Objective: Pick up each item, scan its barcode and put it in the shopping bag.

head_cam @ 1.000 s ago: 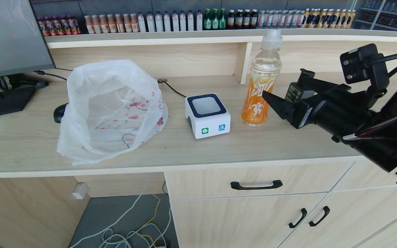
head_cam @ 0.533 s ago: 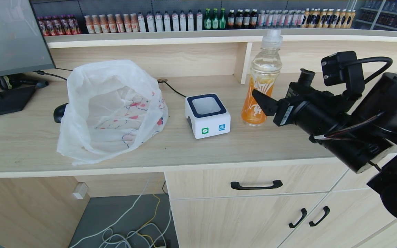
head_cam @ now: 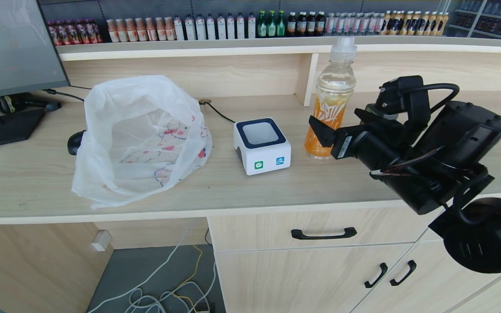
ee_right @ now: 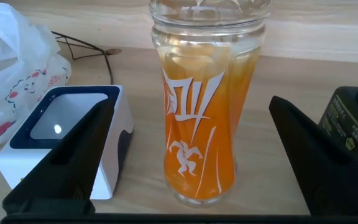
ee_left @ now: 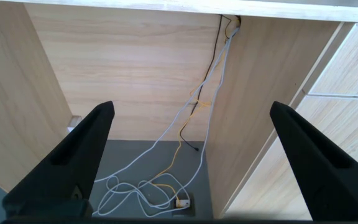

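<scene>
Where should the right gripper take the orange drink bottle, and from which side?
Probably the narrowed waist of the orange drink bottle, approached level from the front right of the counter, where the open right gripper is. The bottle stands upright, its waist is slimmest, and the scanner crowds its left.

bottle [head_cam: 335, 108]: orange, white markings | scanner [head_cam: 262, 148]: white, navy | bag [head_cam: 141, 130]: white

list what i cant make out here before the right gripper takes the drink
- Orange drink bottle: barcode not on the sides facing the head and right wrist views.
- Dark item beside it: mostly behind the right gripper in head view, cut off by the frame in right wrist view, kind unclear.
- Shopping bag: in head view, its folds hide whether anything lies inside.
- Black object: half hidden behind the bag in head view.
</scene>
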